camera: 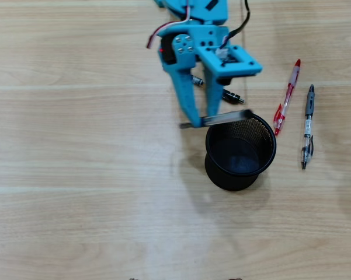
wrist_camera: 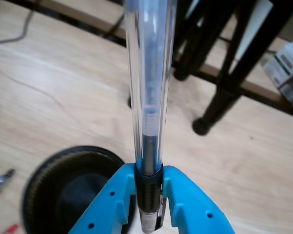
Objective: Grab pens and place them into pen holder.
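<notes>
Above the far-left rim of the pen holder (camera: pixel 240 151), the blue end effector (camera: pixel 200 121) is clenched on a clear-barrelled pen (camera: pixel 222 118), which lies roughly level in the overhead view, its right end reaching just over the holder's rim. The wrist view shows the grip itself: both fingers (wrist_camera: pixel 185 200) press the pen (wrist_camera: pixel 150 97) at its dark collar near the writing end, and the long clear barrel runs toward the camera past the mesh cup (wrist_camera: pixel 63 187). Two more pens rest on the worktop (camera: pixel 76 175) to the right of the holder: a red and clear pen (camera: pixel 287 98) just beside it, and a grey and clear pen (camera: pixel 307 127) further right, lying near each other but apart. Another dark object, perhaps a fourth pen, shows under the arm, mostly hidden. A pen of this kind is judged light, stiff and smooth; the hard plastic barrel is likely to slip or swivel between the fingers if held off its middle, as here, where most of the length overhangs one side. The ribbed or rubber collar offers the surest hold. The holder looks empty, light and liable to shift if nudged at the rim.
</notes>
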`<move>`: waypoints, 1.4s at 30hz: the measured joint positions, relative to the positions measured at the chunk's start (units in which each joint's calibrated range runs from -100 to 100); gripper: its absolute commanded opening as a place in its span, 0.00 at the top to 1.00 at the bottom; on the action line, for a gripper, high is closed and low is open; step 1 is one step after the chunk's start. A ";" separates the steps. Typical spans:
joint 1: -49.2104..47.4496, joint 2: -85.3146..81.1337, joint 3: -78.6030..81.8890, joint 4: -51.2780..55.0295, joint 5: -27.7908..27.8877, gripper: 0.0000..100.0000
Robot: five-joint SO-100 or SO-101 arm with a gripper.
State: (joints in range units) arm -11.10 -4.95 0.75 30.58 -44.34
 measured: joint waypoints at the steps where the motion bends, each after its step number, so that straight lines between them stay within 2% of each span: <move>1: -1.52 0.17 -0.09 -0.69 -1.04 0.98; 4: -6.67 2.03 0.00 -1.38 -4.07 0.98; 13: -8.10 5.76 1.42 -1.55 -7.41 0.97; 14: -7.94 5.76 2.57 -1.55 -7.62 0.96; 17: -8.36 5.92 6.46 -1.55 -7.98 0.83; 21: -8.44 5.76 9.03 -1.55 -7.36 0.80; 29: -7.60 -2.20 9.74 -0.86 -0.52 0.80; 30: -6.33 -5.92 9.65 3.62 3.08 0.80; 33: -4.39 -11.51 9.56 14.21 8.03 0.80; 37: -0.42 -15.83 10.62 42.38 20.87 0.79; 39: -0.34 -14.22 14.79 53.57 25.04 0.77; 42: -0.08 -10.75 20.98 55.21 27.80 0.76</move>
State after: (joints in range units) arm -11.19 -15.70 21.74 85.79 -16.54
